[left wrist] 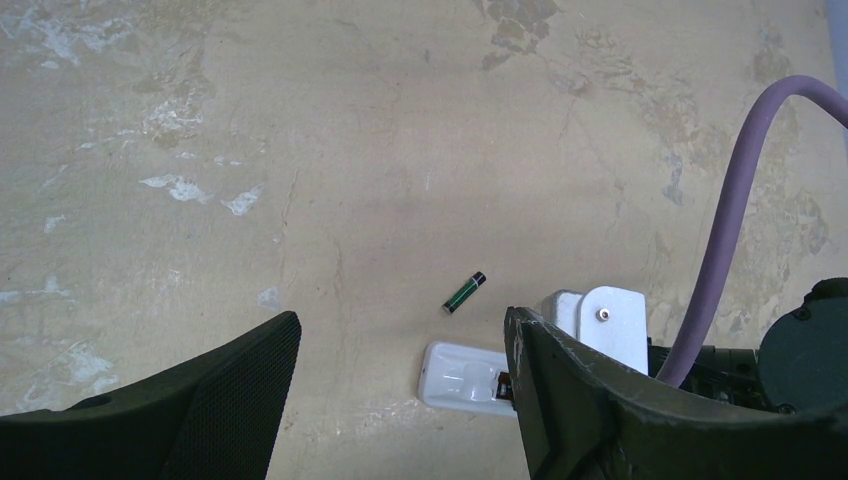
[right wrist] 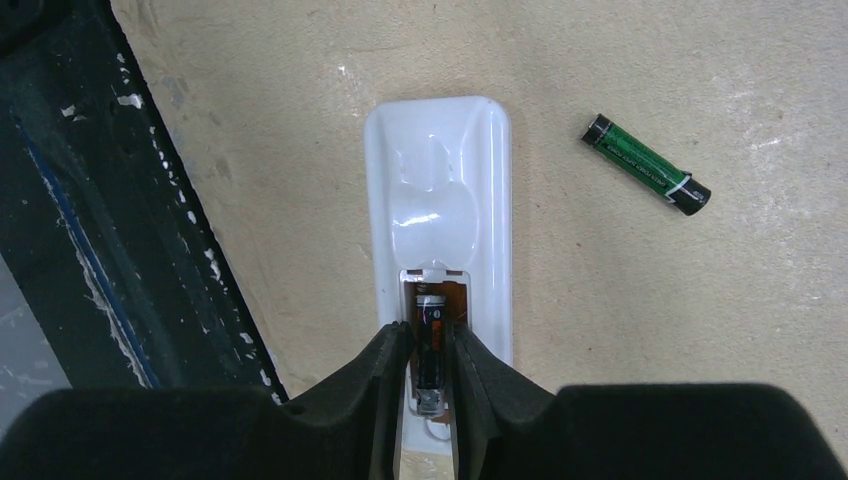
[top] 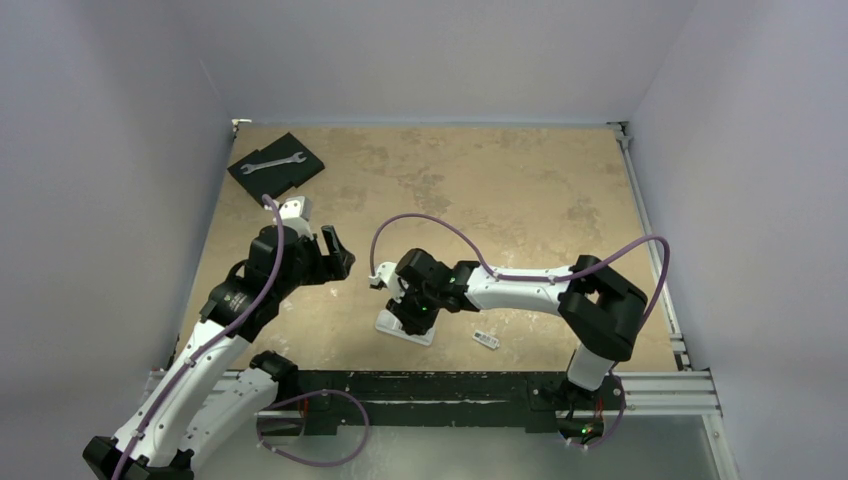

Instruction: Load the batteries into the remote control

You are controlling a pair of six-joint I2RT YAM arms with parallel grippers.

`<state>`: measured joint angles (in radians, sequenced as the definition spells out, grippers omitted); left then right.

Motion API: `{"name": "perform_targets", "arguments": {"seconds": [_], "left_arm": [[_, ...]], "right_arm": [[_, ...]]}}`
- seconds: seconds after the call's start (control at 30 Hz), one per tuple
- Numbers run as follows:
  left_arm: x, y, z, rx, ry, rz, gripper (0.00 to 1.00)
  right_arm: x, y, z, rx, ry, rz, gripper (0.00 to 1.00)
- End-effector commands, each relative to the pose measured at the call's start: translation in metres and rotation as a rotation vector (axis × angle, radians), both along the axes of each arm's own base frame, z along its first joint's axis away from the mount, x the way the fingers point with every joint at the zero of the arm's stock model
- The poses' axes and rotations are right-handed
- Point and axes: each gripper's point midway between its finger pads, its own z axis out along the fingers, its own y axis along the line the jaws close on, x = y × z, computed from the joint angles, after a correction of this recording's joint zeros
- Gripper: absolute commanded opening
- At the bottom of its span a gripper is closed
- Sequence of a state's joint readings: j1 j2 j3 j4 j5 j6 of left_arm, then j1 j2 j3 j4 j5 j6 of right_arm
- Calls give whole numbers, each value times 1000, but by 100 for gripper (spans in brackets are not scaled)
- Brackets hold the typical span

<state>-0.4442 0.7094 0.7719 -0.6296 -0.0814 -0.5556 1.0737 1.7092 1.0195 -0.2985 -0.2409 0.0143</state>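
Between the right gripper's parted fingers: first battery point(right wrist: 432, 310), in the orange bay of the remote control point(right wrist: 440, 190), back up by the front rail point(right wrist: 60, 200). Loose just beside: second battery point(right wrist: 647, 165). Spread wide, holding nothing: left gripper point(left wrist: 400, 330). Apart: labelled cover piece point(top: 486, 340), wrench point(top: 272, 162) on dark pad point(top: 290, 178)

The remote control point(right wrist: 440, 200) is smooth, glossy white plastic. The loose battery point(right wrist: 646, 165) has a shiny green-and-black wrap; the seated battery point(right wrist: 432, 335) has a dark wrap. The worktop point(right wrist: 650, 330) is matt, mottled tan and rough-looking. The right hand point(right wrist: 432, 360) has matt black plastic fingers point(right wrist: 380, 390). The wrench point(top: 271, 161) is bare bright metal
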Motion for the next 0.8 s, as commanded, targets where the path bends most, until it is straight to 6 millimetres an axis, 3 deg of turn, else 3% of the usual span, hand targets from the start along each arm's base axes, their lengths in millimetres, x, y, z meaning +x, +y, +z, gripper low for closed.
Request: {"name": "perform_targets", "arguments": {"seconds": [0.0, 0.47, 0.77], "left_arm": [[5, -1, 5, -2, -33, -8, 74], [6, -1, 4, -1, -28, -9, 74], [6, -3, 2, -5, -20, -16, 74]], "right_arm": [[13, 16, 25, 72, -64, -34, 29], [25, 16, 44, 108, -129, -90, 30], [31, 6, 58, 115, -181, -137, 32]]}}
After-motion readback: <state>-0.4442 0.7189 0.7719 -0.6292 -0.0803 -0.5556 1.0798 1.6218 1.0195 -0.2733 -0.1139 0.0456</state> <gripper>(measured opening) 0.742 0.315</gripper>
